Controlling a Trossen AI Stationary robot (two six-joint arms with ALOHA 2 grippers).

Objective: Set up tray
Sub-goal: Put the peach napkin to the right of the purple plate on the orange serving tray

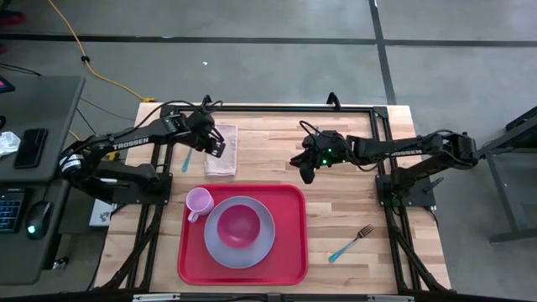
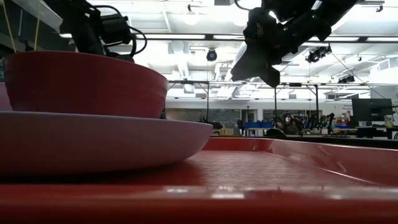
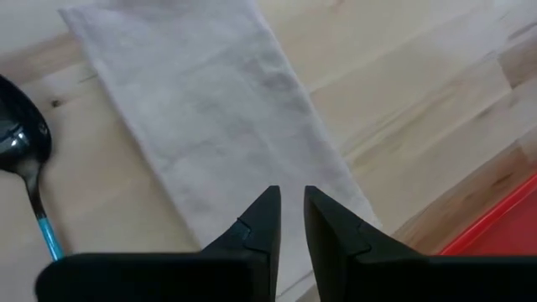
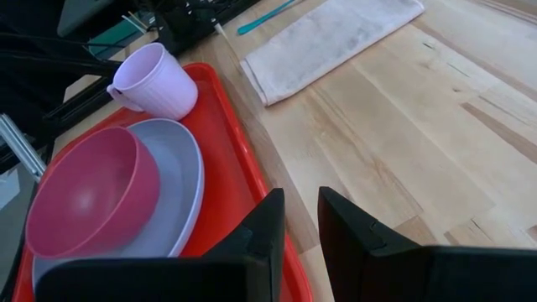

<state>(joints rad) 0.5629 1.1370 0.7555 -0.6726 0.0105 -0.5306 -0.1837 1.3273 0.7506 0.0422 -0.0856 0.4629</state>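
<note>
- Red plastic rectangular tray with rounded corners and low rim [image 1: 289, 252], high view: lies on the pale wooden table [image 1: 352, 180], near its front edge. It carries a grey-lilac round plate [image 1: 262, 243] with a pink bowl [image 1: 238, 223] set in it, and a small lilac mug [image 1: 199, 201] at one corner. This layout reads as a place setting partly assembled.
- Same view: the left gripper [image 1: 216, 144] hangs over a folded off-white cloth napkin [image 1: 221, 151] lying beyond the tray. A teal-handled spoon [image 1: 186, 159] sits just beside the napkin. The right gripper [image 1: 307, 174] hovers near the tray's far corner, holding nothing. A teal-handled fork [image 1: 352, 242] lies well apart from both, beside the tray.
- Low view: tray floor, plate and bowl fill the foreground, with both arms overhead.
- Left wrist view: the fingers [image 3: 265, 222] stand slightly parted with nothing between them, the napkin directly ahead and the spoon off to one side. Likely lined up for a pinch on the cloth.
- Right wrist view: narrow empty gap between the fingers [image 4: 270, 225], with the tray's rim just ahead of the tips.
</note>
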